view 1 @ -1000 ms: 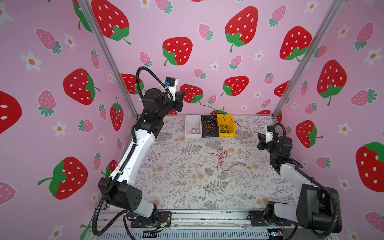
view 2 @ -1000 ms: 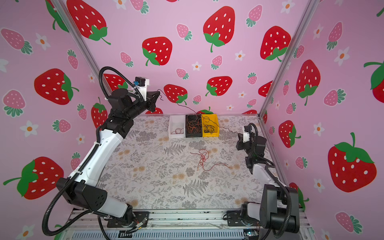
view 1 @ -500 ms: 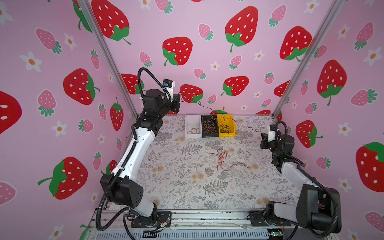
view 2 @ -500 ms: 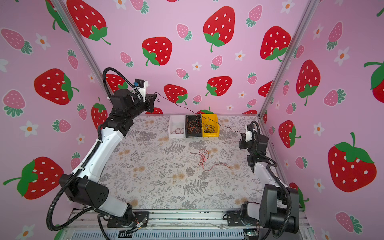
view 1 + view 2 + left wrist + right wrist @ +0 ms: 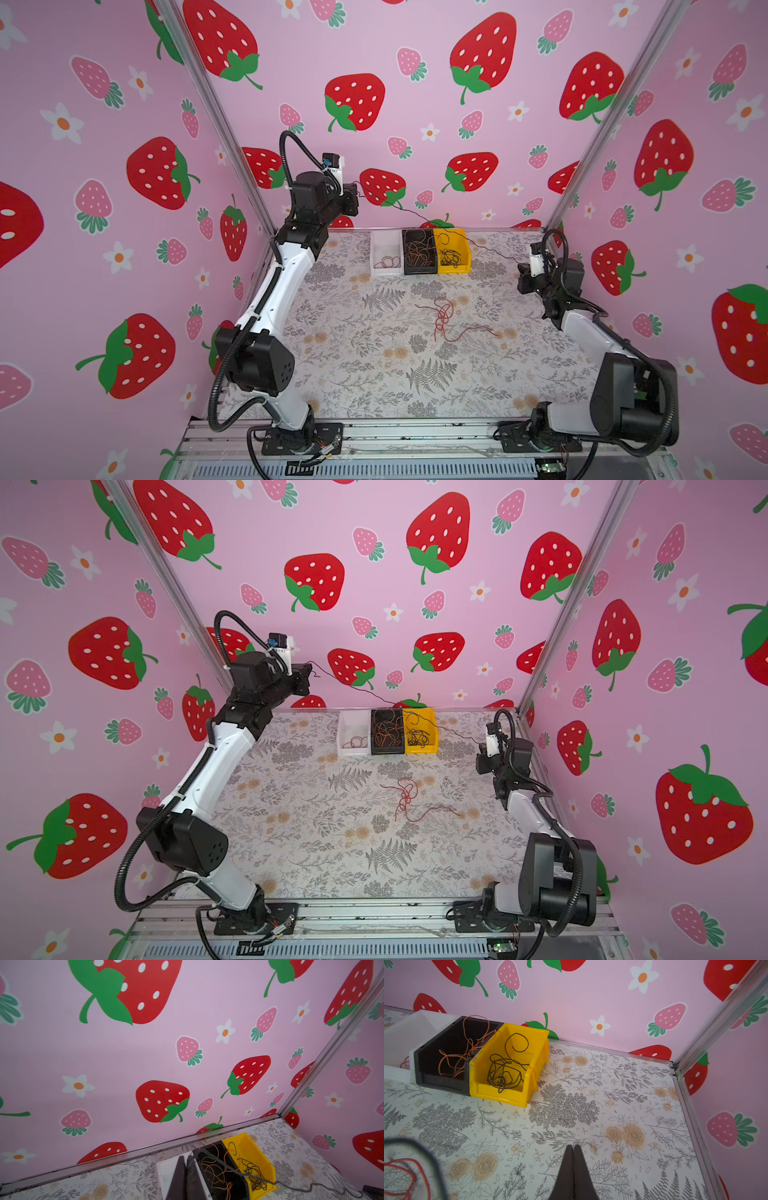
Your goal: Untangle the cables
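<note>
Front of table: bare, only the arm bases at the rail.
Mid-table: red cables, loose knot w/ one tail running right. Not touched by either arm.
R side, low: right gripper, jaws pressed together (wrist view,). No strand visible at the tips there, so can't confirm it pinches anything.
Back edge: white bin w/ red loops, black bin w/ orange, yellow bin w/ black.
Above the bins: black cable, one strand slanting from near the R wrist, over the yellow bin, up to the left gripper, which is clamped on its end.

Step (my read): strand is pulled free, next goes into the yellow bin.
- Bring the L end down over the yellow bin before letting go.
- Keep tension light; strand is springy and will curl back.
- Stay clear of orange loops poking above the black bin rim, snag risk.
- Free R end first if it is caught there.

Pose: R arm folded low by the R wall, fingers aimed over the table twd the back. L arm stretched up and back, wrist high near the back wall, fingers pointing twd centre.
</note>
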You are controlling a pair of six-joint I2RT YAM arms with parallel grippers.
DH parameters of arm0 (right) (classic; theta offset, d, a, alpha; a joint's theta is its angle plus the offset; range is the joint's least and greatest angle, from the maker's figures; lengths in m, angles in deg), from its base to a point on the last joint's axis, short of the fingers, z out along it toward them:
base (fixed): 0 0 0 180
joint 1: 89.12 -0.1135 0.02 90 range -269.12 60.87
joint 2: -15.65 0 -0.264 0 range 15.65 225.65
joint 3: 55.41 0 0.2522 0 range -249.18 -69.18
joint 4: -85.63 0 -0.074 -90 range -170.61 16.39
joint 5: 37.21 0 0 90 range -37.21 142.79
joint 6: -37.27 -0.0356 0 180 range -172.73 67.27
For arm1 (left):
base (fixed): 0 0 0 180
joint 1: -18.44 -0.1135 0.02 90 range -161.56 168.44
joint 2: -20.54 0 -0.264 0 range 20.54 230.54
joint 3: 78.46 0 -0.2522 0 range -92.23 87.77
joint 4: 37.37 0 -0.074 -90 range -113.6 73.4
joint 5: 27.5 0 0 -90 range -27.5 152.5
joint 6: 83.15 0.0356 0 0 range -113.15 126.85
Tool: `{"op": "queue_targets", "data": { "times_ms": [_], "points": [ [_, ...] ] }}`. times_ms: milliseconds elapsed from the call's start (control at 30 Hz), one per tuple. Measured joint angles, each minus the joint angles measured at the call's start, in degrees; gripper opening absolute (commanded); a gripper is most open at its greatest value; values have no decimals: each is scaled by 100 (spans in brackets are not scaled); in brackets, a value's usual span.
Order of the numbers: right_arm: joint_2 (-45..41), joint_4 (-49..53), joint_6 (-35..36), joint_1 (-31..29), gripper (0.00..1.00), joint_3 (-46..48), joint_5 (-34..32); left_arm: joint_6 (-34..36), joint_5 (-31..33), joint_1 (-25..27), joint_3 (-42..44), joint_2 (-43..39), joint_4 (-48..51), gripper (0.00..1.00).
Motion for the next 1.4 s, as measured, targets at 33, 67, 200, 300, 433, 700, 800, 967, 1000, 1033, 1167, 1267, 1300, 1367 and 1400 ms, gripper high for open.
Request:
{"op": "queue_targets", "data": {
  "times_ms": [33,67,200,300,433,700,800,967,1000,1033,1167,1267,1300,1367,1400],
  "points": [
    [90,79,9,-116,0,-138,-15,22,-37,142,-153,146,50,0],
    [184,140,13,-249,0,-284,-39,35,-70,293,-308,299,94,0],
    [551,337,26,-804,0,-839,-83,59,-282,802,-846,879,238,0],
    [778,310,-17,-1119,0,-1141,-35,63,-404,1123,-1276,1362,328,0],
    [1191,199,-138,-1307,0,-1532,66,96,-505,1445,-1808,1961,479,0],
    [2385,-173,-317,-1449,0,-2376,-94,157,-420,1825,-2420,2815,461,0],
    [2835,-319,-348,-1458,0,-2682,-260,177,-323,1912,-2579,3071,404,0],
    [3464,-597,-402,-1460,1,-3115,-345,192,-186,2028,-2826,3545,216,0],
    [3576,-671,-413,-1460,1,-3182,-321,192,-175,2046,-2868,3641,168,0],
    [3679,-743,-424,-1460,2,-3252,-293,192,-149,2068,-2898,3735,146,0],
    [4092,-944,-442,-1467,9,-3602,-136,192,-33,2153,-2935,4011,70,0],
    [4448,-1008,-442,-1473,18,-3980,15,190,92,2197,-2935,4135,33,0],
    [4575,-1012,-446,-1475,23,-4120,76,190,157,2208,-2935,4148,7,0],
    [4802,-1003,-426,-1475,30,-4376,197,192,284,2227,-2935,4151,-35,0],
    [4931,-988,-433,-1475,36,-4538,232,195,374,2236,-2935,4151,-94,0]
  ]
}}
